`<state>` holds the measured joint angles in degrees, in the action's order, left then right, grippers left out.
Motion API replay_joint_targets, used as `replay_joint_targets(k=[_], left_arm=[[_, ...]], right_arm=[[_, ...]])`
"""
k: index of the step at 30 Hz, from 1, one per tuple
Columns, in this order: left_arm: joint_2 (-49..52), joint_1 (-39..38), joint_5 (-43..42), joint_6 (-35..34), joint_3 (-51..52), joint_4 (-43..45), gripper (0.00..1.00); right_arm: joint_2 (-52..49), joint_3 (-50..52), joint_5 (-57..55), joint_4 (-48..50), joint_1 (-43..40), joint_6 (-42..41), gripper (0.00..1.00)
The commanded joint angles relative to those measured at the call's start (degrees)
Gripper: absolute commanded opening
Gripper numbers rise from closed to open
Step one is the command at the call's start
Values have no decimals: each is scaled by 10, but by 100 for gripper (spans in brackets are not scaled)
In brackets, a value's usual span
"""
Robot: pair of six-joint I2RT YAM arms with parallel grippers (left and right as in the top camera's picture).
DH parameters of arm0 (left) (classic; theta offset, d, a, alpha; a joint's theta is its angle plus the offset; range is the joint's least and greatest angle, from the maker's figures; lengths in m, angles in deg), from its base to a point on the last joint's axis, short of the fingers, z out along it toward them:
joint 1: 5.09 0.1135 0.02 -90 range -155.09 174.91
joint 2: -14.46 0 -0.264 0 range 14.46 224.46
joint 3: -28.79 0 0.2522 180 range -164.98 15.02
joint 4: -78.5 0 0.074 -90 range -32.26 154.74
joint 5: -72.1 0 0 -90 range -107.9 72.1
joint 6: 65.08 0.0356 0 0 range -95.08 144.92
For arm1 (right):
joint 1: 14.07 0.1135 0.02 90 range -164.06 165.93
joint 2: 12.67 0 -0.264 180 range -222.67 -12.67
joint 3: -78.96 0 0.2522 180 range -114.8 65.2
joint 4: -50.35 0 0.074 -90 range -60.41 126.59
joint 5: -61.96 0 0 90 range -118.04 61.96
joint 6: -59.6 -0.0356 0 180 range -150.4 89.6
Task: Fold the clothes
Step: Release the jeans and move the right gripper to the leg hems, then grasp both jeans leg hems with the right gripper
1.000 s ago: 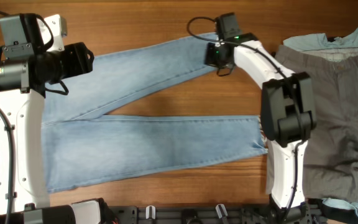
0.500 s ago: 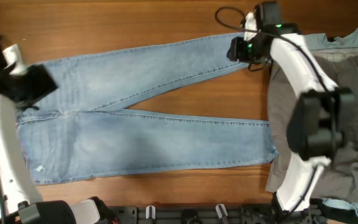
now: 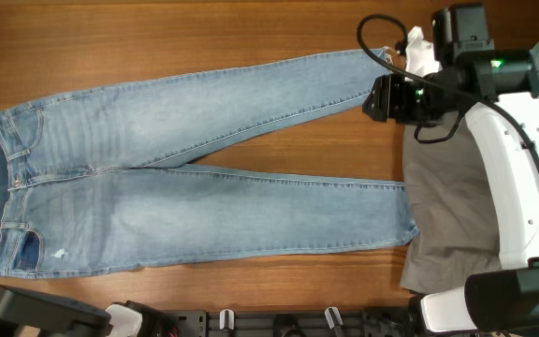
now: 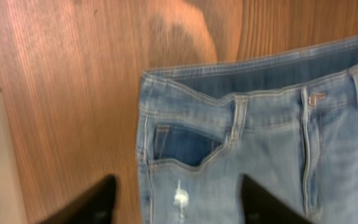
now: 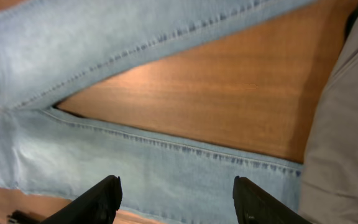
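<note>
Denim spreads flat across the table: the jeans lie with the waist to the left and the legs splayed apart. A fold begun now would likely come out skewed. The lower hem lies against the grey trousers, so a grab there could catch both. The right hand hovers spread wide and empty over the legs; the left hand, equally wide, hangs empty above the front pocket
</note>
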<state>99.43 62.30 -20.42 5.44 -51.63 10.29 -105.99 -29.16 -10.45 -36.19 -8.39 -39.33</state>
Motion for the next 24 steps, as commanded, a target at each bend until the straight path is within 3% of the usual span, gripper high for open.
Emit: replay_joint_targets(k=[1, 7, 17, 21, 24], left_arm=[[37, 10, -41, 47, 57, 65, 71], [135, 10, -63, 93, 65, 112, 56], [206, 10, -14, 102, 65, 130, 60], [203, 10, -109, 101, 45, 121, 57], [196, 10, -45, 101, 18, 70, 58]], right_arm=[[-9, 67, 5, 11, 0, -5, 63], [-9, 196, 4, 47, 0, -19, 63], [-9, 352, 1, 135, 0, -78, 64], [-9, 360, 1, 164, 0, -82, 65], [-9, 360, 1, 171, 0, -82, 65]])
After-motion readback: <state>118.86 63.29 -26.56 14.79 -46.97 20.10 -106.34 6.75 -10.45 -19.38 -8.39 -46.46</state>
